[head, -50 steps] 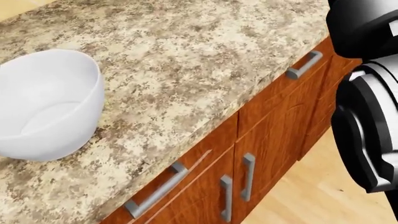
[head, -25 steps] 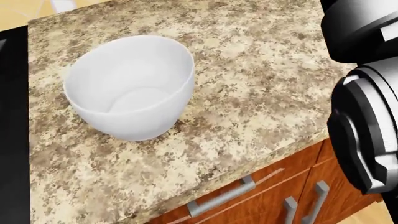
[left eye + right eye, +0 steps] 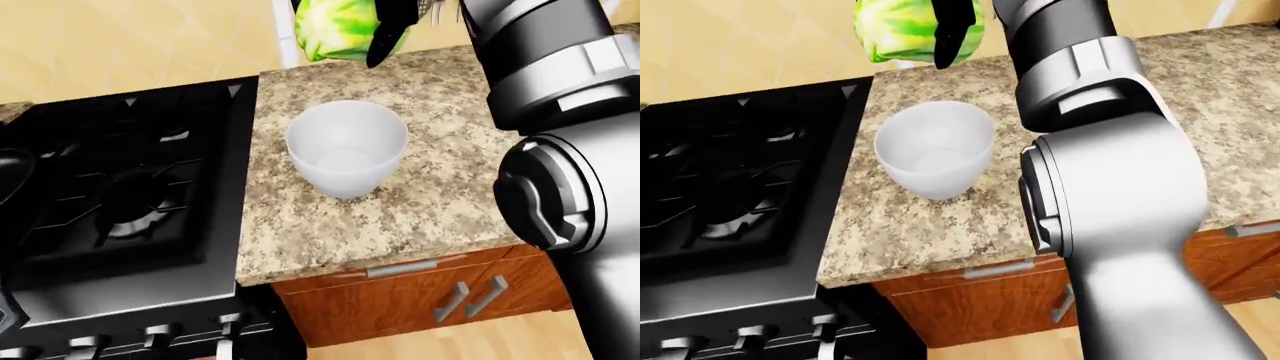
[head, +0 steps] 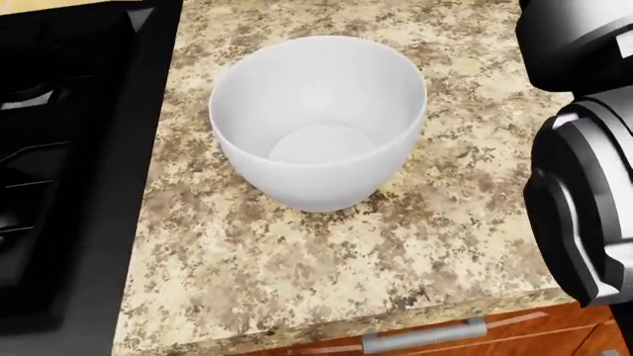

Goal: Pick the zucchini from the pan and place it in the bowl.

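Left-eye view, zucchini [image 3: 340,28]: You see a green, mottled body at the top edge, above the bowl [image 3: 346,147] in the picture and slightly to its left; it is clear of the rim.
Left-eye view, right hand [image 3: 392,26]: Dark fingers wrap the zucchini's right flank, so you are pinching it; the hand is cut off by the top edge.
Left-eye view, bowl: White, upright and empty, it stands on the granite counter [image 3: 440,202] just right of the stove [image 3: 120,202].
Head view, bowl interior: You look straight down into an empty bowl; neither zucchini nor hand shows here, only the right forearm [image 4: 584,200] at the bowl's right.
Right-eye view, grip: Dark fingers [image 3: 954,30] cross the zucchini's right side; the load hangs above the bowl's left rim in this picture.
Right-eye view, left hand: Not in view, so you cannot tell its state.
Pan: Only a dark curve at the left edge, left of the stove burners, may be it; you cannot be sure.
Step in hand: By judgement, carry and lower into the bowl.
Advice, alignment: Centre the zucchini over the bowl's mouth, using both eye views, as each places it slightly left.
Advice, descent: Lower until the zucchini sits inside the rim, then spread the fingers.
Advice, risk: The bowl looks light and narrow-footed; avoid nudging its rim with your forearm.
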`<state>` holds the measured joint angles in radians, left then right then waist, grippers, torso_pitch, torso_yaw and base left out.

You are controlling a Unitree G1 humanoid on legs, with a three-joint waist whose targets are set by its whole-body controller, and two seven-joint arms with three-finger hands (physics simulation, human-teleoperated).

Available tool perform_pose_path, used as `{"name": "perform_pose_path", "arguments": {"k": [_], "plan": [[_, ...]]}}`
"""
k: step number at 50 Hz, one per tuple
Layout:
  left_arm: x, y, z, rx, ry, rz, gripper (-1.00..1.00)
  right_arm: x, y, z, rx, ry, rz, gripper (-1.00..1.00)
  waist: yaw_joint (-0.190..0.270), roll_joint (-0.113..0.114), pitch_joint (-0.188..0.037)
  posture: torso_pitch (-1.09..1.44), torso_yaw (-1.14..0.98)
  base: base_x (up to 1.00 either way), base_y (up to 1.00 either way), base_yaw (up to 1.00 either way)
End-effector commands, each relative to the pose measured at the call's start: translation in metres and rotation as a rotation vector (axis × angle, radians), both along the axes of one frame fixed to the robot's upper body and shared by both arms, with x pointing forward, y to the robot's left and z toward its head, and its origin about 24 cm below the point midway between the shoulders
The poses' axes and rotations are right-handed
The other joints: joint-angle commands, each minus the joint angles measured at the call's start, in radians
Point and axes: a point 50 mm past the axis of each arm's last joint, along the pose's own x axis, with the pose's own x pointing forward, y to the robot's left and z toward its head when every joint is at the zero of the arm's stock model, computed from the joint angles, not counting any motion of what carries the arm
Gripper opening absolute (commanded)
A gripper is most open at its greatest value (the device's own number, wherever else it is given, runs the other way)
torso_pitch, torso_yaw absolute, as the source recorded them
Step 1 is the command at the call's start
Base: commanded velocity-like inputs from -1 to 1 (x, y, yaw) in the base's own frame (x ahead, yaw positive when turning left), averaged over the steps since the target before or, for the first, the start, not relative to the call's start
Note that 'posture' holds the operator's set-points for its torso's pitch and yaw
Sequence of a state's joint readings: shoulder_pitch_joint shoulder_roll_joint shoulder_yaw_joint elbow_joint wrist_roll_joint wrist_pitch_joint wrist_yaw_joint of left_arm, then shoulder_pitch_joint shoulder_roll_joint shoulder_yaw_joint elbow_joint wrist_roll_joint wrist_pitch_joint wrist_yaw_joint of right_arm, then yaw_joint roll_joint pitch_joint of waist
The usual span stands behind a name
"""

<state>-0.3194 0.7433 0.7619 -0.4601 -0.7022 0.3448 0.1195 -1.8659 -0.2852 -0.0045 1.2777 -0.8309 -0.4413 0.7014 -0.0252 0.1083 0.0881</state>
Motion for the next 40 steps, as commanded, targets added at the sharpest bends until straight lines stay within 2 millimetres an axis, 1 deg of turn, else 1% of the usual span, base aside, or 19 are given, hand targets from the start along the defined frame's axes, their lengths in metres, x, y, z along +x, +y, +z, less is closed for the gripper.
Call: {"name": "perform_pose_path", "arguments": {"k": [1, 3, 6, 7, 9, 14, 21, 24, 26, 28, 32, 40], "plan": [[-0.002, -0.003, 0.007, 0.027, -0.023, -0.007, 1.0, -0.011, -0.003, 0.023, 0.038, -0.072, 0.006, -1.0, -0.008, 0.008, -0.017, 0.0, 0.0, 0.0, 0.0, 0.0], [-0.002, -0.003, 0.007, 0.027, -0.022, -0.007, 1.0, -0.011, -0.003, 0.023, 0.035, -0.073, 0.012, -1.0, -0.011, -0.004, -0.026, 0.0, 0.0, 0.0, 0.0, 0.0], [-0.002, -0.003, 0.007, 0.027, -0.022, -0.006, 1.0, -0.012, -0.002, 0.02, -0.002, -0.08, 0.025, -1.0, -0.01, -0.029, -0.024, 0.0, 0.0, 0.0, 0.0, 0.0], [-0.002, -0.003, 0.007, 0.027, -0.022, -0.007, 1.0, -0.011, -0.002, 0.02, -0.005, -0.092, 0.026, -1.0, -0.008, -0.032, -0.025, 0.0, 0.0, 0.0, 0.0, 0.0], [-0.002, -0.003, 0.007, 0.027, -0.022, -0.007, 1.0, -0.011, -0.003, 0.018, -0.014, -0.089, 0.022, -1.0, -0.006, -0.033, -0.028, 0.0, 0.0, 0.0, 0.0, 0.0], [-0.002, -0.003, 0.007, 0.027, -0.022, -0.007, 1.0, -0.011, -0.003, 0.019, -0.027, -0.09, 0.016, -1.0, -0.007, -0.026, -0.034, 0.0, 0.0, 0.0, 0.0, 0.0], [-0.003, -0.003, 0.007, 0.024, -0.023, -0.007, 1.0, -0.007, -0.002, 0.014, -0.052, -0.157, -0.019, -1.0, -0.012, -0.02, -0.035, 0.0, 0.0, 0.0, 0.0, 0.0], [-0.003, -0.003, 0.007, 0.024, -0.024, -0.007, 1.0, -0.007, 0.0, 0.015, -0.051, -0.219, -0.017, -1.0, -0.014, -0.02, -0.035, 0.0, 0.0, 0.0, 0.0, 0.0], [-0.002, -0.002, 0.007, 0.024, -0.022, -0.005, 1.0, -0.004, -0.001, 0.012, -0.06, -0.237, -0.044, -1.0, -0.015, -0.021, -0.034, 0.0, 0.0, 0.0, 0.0, 0.0], [-0.002, -0.002, 0.006, 0.024, -0.021, -0.005, 1.0, -0.004, 0.0, 0.01, -0.076, -0.221, -0.031, -1.0, -0.015, -0.022, -0.033, 0.0, 0.0, 0.0, 0.0, 0.0], [-0.002, -0.003, 0.006, 0.025, -0.02, -0.005, 1.0, -0.004, 0.0, 0.009, -0.123, -0.276, -0.032, -1.0, -0.016, -0.025, -0.031, 0.0, 0.0, 0.0, 0.0, 0.0], [-0.002, -0.002, 0.005, 0.025, -0.02, -0.005, 1.0, -0.001, 0.004, 0.0, -0.152, -0.261, -0.024, -1.0, -0.017, -0.029, -0.029, 0.0, 0.0, 0.0, 0.0, 0.0]]}}
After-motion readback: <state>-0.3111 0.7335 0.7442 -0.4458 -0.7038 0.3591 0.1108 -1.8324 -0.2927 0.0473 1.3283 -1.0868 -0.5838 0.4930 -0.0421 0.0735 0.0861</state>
